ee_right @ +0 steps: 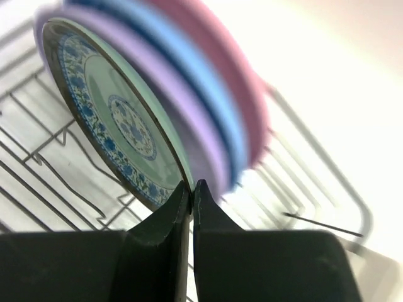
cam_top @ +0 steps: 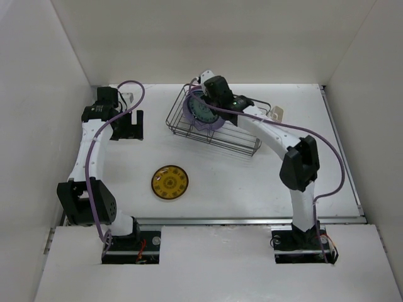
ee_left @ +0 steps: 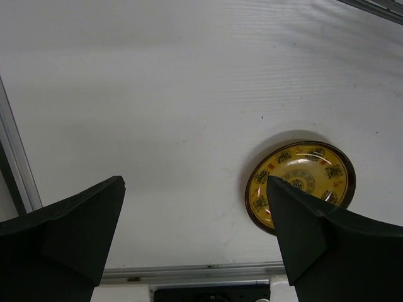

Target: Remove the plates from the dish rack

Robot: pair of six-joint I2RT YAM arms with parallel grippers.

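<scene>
The right hand is closed thin on the upper rim of the teal patterned plate, which stands at the front of the stack in the dish rack. The grip is a narrow pinch on a smooth edge, so the plate could pivot or slip out as it lifts. Its rim might also catch the rack's wires or drag the lavender plate touching behind it.

There are five plates. Four stand in the rack: teal, lavender, light blue and pink. One yellow patterned plate lies flat on the bench, in front of the rack. There is one rack and two hands. The left hand is spread wide and empty, left of the rack.
</scene>
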